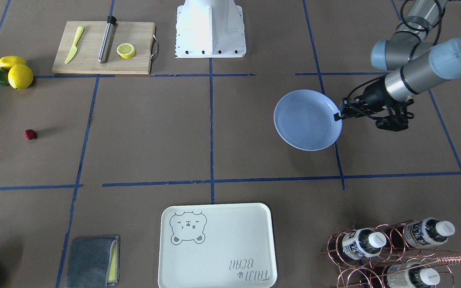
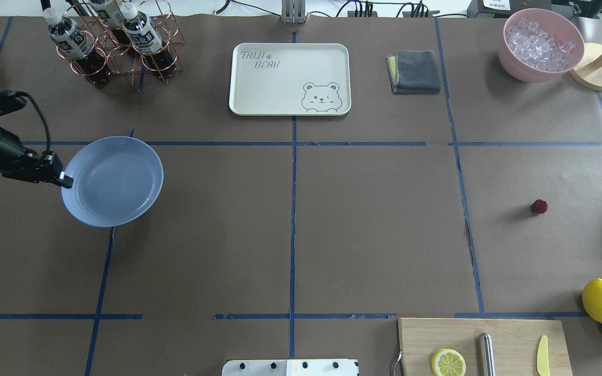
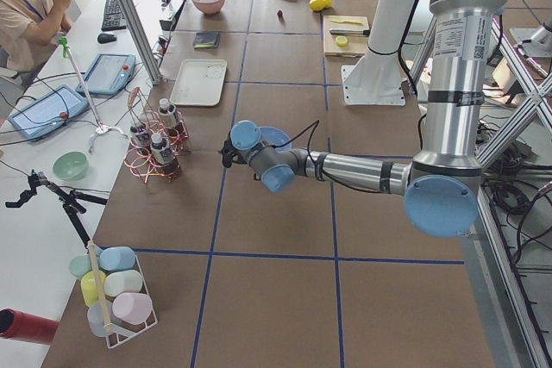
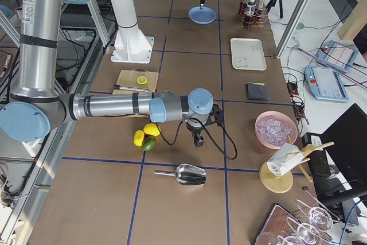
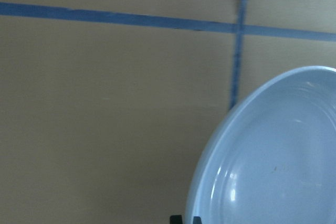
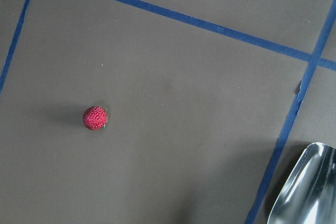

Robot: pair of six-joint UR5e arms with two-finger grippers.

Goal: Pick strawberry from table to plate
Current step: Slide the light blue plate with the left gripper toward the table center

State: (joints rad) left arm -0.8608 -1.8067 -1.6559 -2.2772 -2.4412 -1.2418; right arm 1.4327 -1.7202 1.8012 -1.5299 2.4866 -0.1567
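Nothing plated yet, we see: the strawberry (image 2: 539, 206) lies on the counter (image 2: 332, 235) at right, open room all round, well apart from the plate (image 2: 118, 177) at left, whose rim our left pincer (image 2: 65, 180) pinches, while the right pincer (image 4: 198, 140) hangs near the strawberry, its spread we cannot tell.

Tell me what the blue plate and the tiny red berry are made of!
The plate looks like glazed ceramic or hard plastic: smooth and glossy, with bright light spots near its rim. The strawberry seems fake, maybe knitted or beaded: its matte red skin shows even rows of tiny bumps. I can't be sure of either.
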